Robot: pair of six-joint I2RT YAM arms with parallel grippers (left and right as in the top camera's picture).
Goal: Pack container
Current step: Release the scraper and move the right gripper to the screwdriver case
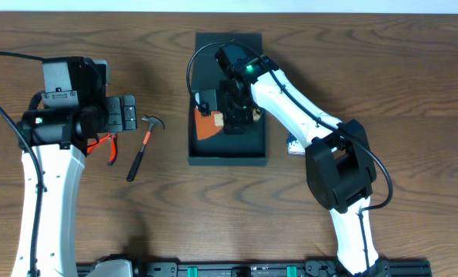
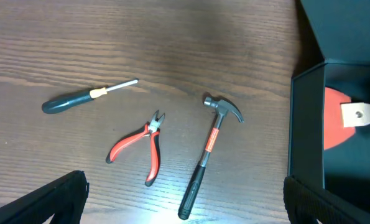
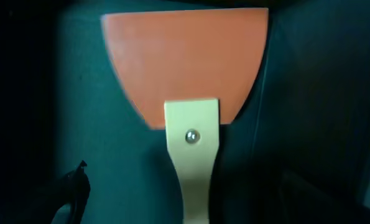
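The dark teal container [image 1: 227,159] stands open at the table's middle, its flap lid [image 1: 227,46] laid back on the far side. A scraper [image 1: 206,125] with an orange blade and a cream handle lies inside it. It also shows in the right wrist view [image 3: 185,56] and the left wrist view [image 2: 334,118]. My right gripper [image 1: 232,111] is down inside the container and open. Its fingers [image 3: 188,199] are spread on either side of the scraper's handle without touching it. My left gripper [image 1: 125,115] is open and empty, above the loose tools left of the container [image 2: 306,124].
On the wood left of the container lie a hammer [image 2: 209,149], red-handled pliers [image 2: 141,143] and a dark-handled screwdriver [image 2: 79,98]. The hammer [image 1: 142,150] and pliers [image 1: 109,146] show in the overhead view. A small blue case [image 1: 293,145] lies right of the container, partly under my right arm.
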